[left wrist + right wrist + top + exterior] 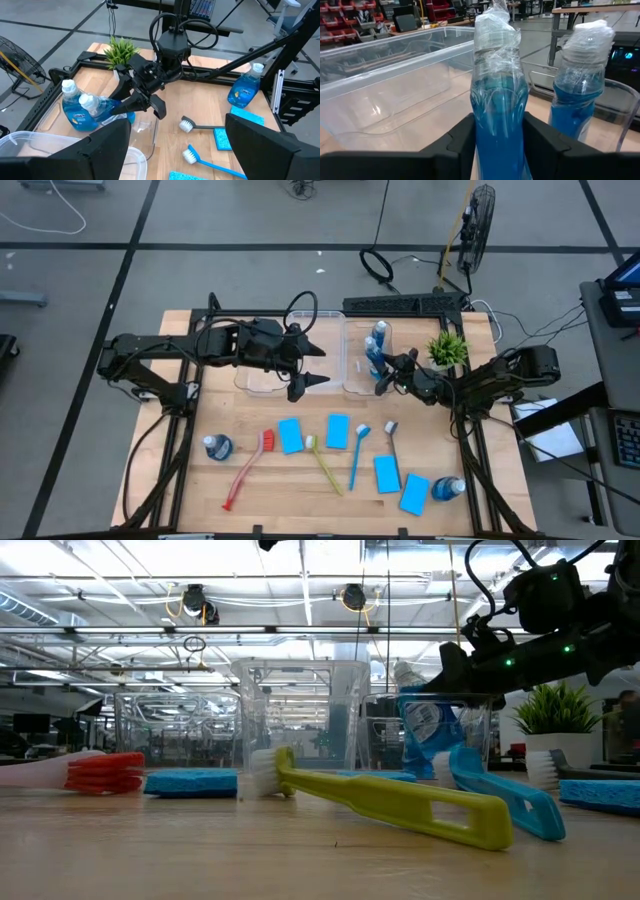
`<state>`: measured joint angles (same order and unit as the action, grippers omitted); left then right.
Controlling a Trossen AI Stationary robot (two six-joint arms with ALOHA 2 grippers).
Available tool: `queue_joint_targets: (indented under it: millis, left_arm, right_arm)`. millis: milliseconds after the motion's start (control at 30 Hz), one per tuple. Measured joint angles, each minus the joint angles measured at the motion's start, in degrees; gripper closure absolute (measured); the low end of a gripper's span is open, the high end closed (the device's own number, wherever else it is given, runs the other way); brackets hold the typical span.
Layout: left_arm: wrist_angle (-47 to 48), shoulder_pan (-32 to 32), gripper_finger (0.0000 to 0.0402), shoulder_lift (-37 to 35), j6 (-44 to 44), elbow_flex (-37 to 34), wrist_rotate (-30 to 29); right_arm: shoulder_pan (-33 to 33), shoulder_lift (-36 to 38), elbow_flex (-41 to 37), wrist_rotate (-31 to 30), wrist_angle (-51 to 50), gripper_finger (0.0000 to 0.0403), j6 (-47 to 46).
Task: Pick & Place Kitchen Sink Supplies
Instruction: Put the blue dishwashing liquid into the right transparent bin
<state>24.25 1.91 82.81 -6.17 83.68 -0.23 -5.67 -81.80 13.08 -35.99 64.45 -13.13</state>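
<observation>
Two blue bottles stand in the right clear bin (362, 350). My right gripper (499, 145) is shut on the nearer blue bottle (499, 100); the other bottle (580, 100) stands beside it. My left gripper (318, 366) hangs open above the left clear bin, holding nothing. Flat on the table's near half lie sponges (291, 435) (338, 430) (387, 473), a red brush (245, 470), a yellow-green brush (325, 465), a blue brush (357, 455) and a grey brush (392, 442). Two more bottles (217, 446) (448, 488) stand upright there. My right gripper has the bottle's blue body (490, 135), below its wrapped cap, between its two fingers, one against each side. The fingers (460, 145) come level from the table's right side, across the bottle. The bottle is tilted inside the bin; its base is hidden.
A second clear bin (265, 360) stands left of the first, under my left arm. A small green potted plant (447, 348) sits at the far right, close to my right arm. Bare wood shows at the table's near edge, in front of the brushes.
</observation>
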Motion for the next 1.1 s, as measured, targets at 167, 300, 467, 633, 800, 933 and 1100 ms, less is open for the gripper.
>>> queue_joint_targets:
  millis: [167, 300, 467, 633, 800, 933, 1100]
  left_arm:
    - [0.00, 0.00, 0.0088, 0.00, 0.98, 0.00, -0.41]
    - [0.00, 0.00, 0.0095, 0.00, 1.60, 0.00, -0.46]
    - [0.00, 0.00, 0.0098, 0.00, 1.87, 0.00, -0.45]
    - [0.03, 0.05, 0.0089, 0.00, 2.03, 0.00, -0.46]
    - [0.04, 0.47, 0.0080, 0.00, 2.01, 0.00, -0.44]
    - [0.07, 0.74, 0.0079, 0.00, 2.01, 0.00, -0.44]
    - [0.07, 0.74, 0.0089, 0.00, 2.70, 0.00, -0.43]
  right_arm:
    - [0.00, 0.00, 0.00, -0.01, -0.66, 0.0260, -2.22]
    - [0.43, 0.00, 0.04, -0.04, -1.03, 0.0259, -2.70]
    - [0.55, 0.00, 0.04, 0.00, -1.31, 0.0259, -2.70]
    - [0.52, 0.00, 0.03, 0.00, -1.33, 0.0251, -2.68]
    - [0.52, 0.00, 0.03, 0.00, -1.31, 0.0235, -2.70]
    - [0.52, 0.02, 0.03, 0.00, -0.98, 0.0225, -2.71]
    - [0.52, 0.04, 0.04, 0.00, -1.08, 0.0224, -2.68]
